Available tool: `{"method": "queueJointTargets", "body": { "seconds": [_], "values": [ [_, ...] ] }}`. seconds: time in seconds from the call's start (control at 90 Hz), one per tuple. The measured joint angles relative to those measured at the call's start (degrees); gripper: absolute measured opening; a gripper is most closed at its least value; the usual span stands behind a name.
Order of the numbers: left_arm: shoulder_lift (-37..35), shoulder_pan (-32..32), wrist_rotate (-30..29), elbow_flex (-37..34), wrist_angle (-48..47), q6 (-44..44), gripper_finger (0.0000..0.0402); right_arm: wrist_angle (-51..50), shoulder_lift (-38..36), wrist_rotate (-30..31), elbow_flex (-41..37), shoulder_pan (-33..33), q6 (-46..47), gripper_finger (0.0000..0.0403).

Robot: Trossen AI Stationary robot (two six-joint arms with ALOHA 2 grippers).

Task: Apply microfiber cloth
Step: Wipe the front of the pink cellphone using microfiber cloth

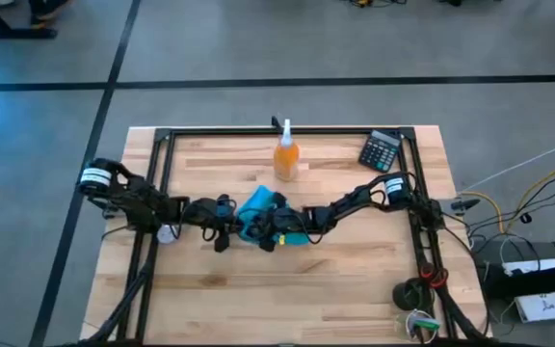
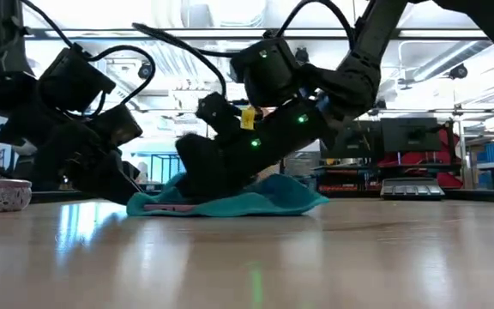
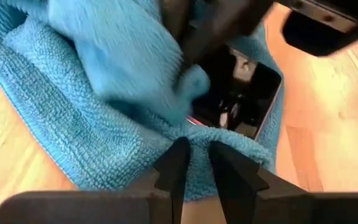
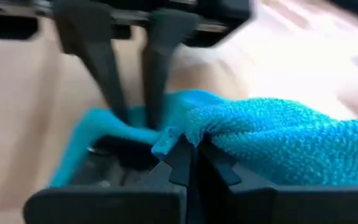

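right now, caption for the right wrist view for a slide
Right gripper pinching a fold of turquoise microfiber cloth over the black phone, left gripper pressing the cloth opposite.

Evenly and brightly lit from overhead. Soft glare streaks on the table [image 2: 247, 257] in the low view, lower half. Blown-out ceiling lights at top there. Motion blur across upper parts of both wrist views; foreground fingers sharp.
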Motion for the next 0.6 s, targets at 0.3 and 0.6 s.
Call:
{"method": "queueJointTargets", "body": {
  "seconds": [0.3,0.6],
  "values": [
    [0.0,0.0,0.0,-0.1,0.3,0.2,0.0064,0.6,-5.9,-12.0,-5.7,0.1,-2.5,0.0000],
    [0.0,0.0,-1.0,-0.1,0.3,0.9,0.0064,0.9,-4.7,-24.4,-5.8,1.4,0.6,0.0000]
  ]
}}
